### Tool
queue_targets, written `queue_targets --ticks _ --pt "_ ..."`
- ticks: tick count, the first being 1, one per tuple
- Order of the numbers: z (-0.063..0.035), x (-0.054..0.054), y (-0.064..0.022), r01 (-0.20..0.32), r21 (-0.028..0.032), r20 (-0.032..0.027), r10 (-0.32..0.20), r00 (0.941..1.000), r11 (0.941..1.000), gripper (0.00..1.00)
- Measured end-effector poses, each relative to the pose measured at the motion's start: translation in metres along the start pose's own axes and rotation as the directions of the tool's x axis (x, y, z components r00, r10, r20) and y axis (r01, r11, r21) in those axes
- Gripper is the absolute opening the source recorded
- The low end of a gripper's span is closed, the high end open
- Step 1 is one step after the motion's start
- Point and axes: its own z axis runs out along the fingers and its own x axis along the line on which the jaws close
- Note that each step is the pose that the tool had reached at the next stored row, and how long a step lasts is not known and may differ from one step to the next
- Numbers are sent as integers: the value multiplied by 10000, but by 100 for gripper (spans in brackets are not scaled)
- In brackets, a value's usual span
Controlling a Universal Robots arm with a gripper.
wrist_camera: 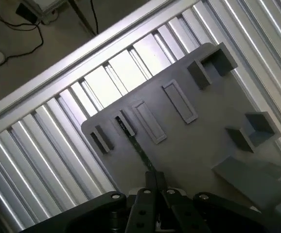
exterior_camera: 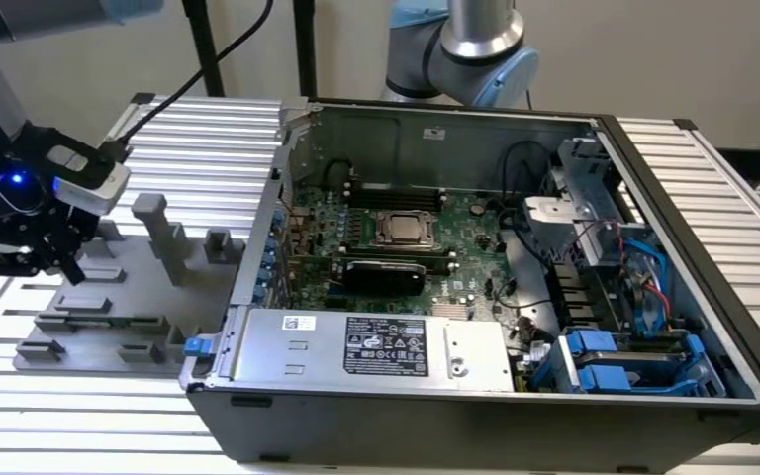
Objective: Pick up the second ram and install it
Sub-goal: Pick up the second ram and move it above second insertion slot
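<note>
End effector [wrist_camera: 153, 178] closed and empty over the gray fixture [wrist_camera: 199, 141], 9 o'clock of the PC case [exterior_camera: 486, 421].

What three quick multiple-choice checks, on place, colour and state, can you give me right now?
1. The gripper is: A over the grey fixture; B over a keyboard; C over a monitor.
2. The motherboard is: A red; B green; C white.
3. The fingers are: A spread wide; B closed and empty; C holding a cable.
Key: 1A, it hangs over the fixture at the exterior view's left; 2B, the board is green; 3B, the wrist view shows them meeting above the thin stick.
</note>
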Motion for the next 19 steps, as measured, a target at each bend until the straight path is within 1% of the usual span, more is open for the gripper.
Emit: queue_targets --ticks 3,5,7,10,14,16,19 --pt "27 0 -2 545 2 -22 -545 9985 9985 0" --pt "46 0 -2 907 3 -37 -907 9959 9959 0" --pt "63 0 -3 1266 2 -54 -1266 9919 9920 0" --pt "85 0 -4 1803 1 -78 -1803 9836 9836 0" --pt "111 0 -5 2516 21 -100 -2516 9678 9678 0" --pt "119 0 -5 2868 52 -109 -2867 9580 9580 0" --pt "128 0 -6 3374 94 -117 -3373 9413 9413 0"
